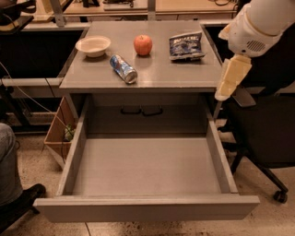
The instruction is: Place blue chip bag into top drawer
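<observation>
Office-like lab, rolling chair [267, 138], cabled desks [129, 6], claw [233, 79] beside grey cabinet [143, 79]

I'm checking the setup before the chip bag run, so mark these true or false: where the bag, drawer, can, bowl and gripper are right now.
1. The blue chip bag lies on the cabinet top, right of the apple. True.
2. The top drawer is closed. False: it is pulled open, with no bag in it.
3. The soda can stands upright. False: it lies on its side.
4. The gripper hangs beside the cabinet's right edge, apart from the bag. True.
5. The apple sits in the bowl. False: it sits beside it.
</observation>
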Controlling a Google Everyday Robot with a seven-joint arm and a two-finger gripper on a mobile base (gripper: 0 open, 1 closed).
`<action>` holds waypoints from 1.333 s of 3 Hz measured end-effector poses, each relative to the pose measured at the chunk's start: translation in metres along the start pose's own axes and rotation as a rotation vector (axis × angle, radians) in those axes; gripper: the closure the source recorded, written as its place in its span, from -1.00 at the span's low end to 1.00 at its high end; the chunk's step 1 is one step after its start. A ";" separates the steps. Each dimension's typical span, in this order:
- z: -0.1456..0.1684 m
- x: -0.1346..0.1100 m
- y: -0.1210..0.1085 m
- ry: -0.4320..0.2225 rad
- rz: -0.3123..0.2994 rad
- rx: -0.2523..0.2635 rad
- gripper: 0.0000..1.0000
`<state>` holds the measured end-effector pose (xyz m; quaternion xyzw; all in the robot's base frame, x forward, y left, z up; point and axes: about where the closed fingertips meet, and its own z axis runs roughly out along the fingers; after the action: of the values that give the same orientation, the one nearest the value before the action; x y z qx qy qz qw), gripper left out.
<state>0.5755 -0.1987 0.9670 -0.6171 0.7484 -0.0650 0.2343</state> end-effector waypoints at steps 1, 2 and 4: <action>0.049 -0.043 -0.075 -0.081 -0.036 0.056 -1.00; 0.048 -0.043 -0.076 -0.083 -0.036 0.058 -1.00; 0.086 -0.028 -0.107 -0.122 0.108 0.101 -1.00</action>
<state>0.7120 -0.1805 0.9401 -0.5659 0.7608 -0.0523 0.3133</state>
